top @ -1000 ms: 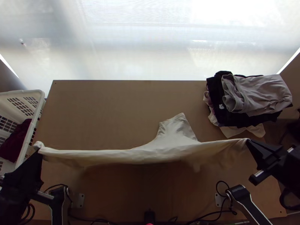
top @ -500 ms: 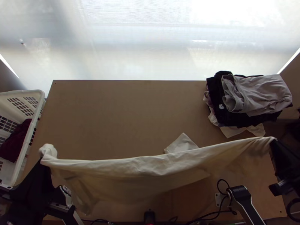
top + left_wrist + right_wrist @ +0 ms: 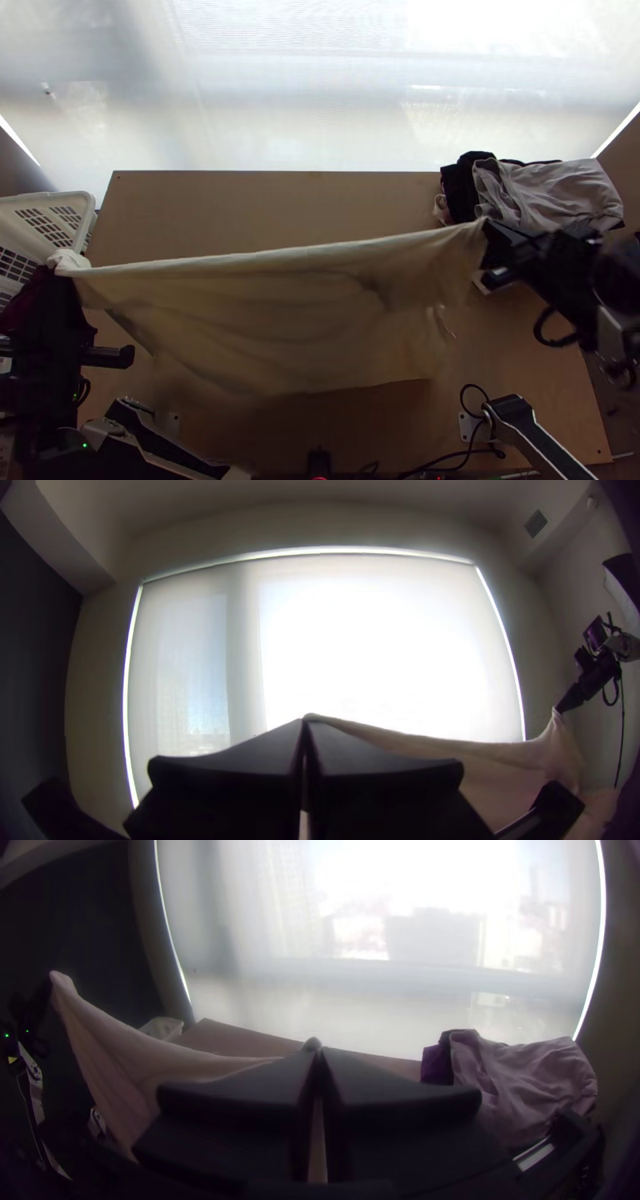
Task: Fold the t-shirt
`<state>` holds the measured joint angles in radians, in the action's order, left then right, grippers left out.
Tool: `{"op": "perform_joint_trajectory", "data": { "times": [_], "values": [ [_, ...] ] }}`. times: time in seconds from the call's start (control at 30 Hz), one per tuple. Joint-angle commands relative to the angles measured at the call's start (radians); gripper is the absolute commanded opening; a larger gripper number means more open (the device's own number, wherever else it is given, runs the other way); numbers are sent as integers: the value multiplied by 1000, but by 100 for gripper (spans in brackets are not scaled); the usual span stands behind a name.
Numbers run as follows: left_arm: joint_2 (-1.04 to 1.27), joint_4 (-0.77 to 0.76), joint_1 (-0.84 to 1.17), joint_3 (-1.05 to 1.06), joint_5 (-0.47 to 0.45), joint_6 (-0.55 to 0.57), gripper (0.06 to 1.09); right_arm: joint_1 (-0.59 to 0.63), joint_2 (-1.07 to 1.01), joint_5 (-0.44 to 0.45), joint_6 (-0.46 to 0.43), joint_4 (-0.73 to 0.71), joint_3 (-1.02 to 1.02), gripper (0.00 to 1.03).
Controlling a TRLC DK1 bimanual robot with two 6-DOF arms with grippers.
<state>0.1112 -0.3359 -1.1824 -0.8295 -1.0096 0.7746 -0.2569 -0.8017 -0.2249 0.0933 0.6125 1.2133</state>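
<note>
light: daylight came through the pale window blind [image 3: 320, 96] and glared white in both wrist views | shadow: the table [image 3: 240, 216] was dim, darker below the t-shirt [image 3: 288, 320] | blur: the t-shirt's lower edge looked smeared from above | distortion: wrist views bowed the blind's borders, corners went dark

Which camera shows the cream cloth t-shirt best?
Top view: the cream cloth t-shirt spreads widest there. The left wrist view shows part beyond the black left gripper; the right wrist view shows part sloping beyond the black right gripper.
</note>
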Motion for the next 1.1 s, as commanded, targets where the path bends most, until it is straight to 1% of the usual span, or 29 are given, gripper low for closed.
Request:
{"op": "perform_joint_trajectory", "data": {
  "times": [0.0,0.07,0.13,0.23,0.27,0.33,0.47,0.53,0.63,0.8,0.97,1.07],
  "values": [
    [-5,-43,-71,43,-124,-5,10,-61,-197,22,-10,-85,54,3],
    [-24,-40,-69,56,-150,-5,10,-62,-205,33,-9,-77,72,3],
    [-30,-40,-69,63,-144,6,10,-61,-200,47,-10,-77,65,3],
    [30,-45,-75,41,-136,51,10,-56,-189,56,-12,-79,32,3],
    [47,-48,-75,27,-112,52,10,-54,-186,58,-12,-80,23,3],
    [100,-49,-75,-23,-90,68,11,-54,-179,65,-15,-80,14,3],
    [249,-45,-75,-171,-95,100,11,-54,-172,78,-17,-79,25,3],
    [295,-46,-74,-209,-112,100,11,-53,-174,81,-17,-77,38,3],
    [298,-48,-72,-211,-124,95,11,-50,-174,90,-15,-76,66,3],
    [297,-48,-72,-160,-169,15,11,-41,-172,105,-20,-39,124,3],
    [318,-45,-72,-194,-204,20,11,-22,-154,107,-24,-10,132,3],
    [349,-45,-72,-217,-193,25,12,-15,-148,108,-23,-2,134,3]
  ]
}}
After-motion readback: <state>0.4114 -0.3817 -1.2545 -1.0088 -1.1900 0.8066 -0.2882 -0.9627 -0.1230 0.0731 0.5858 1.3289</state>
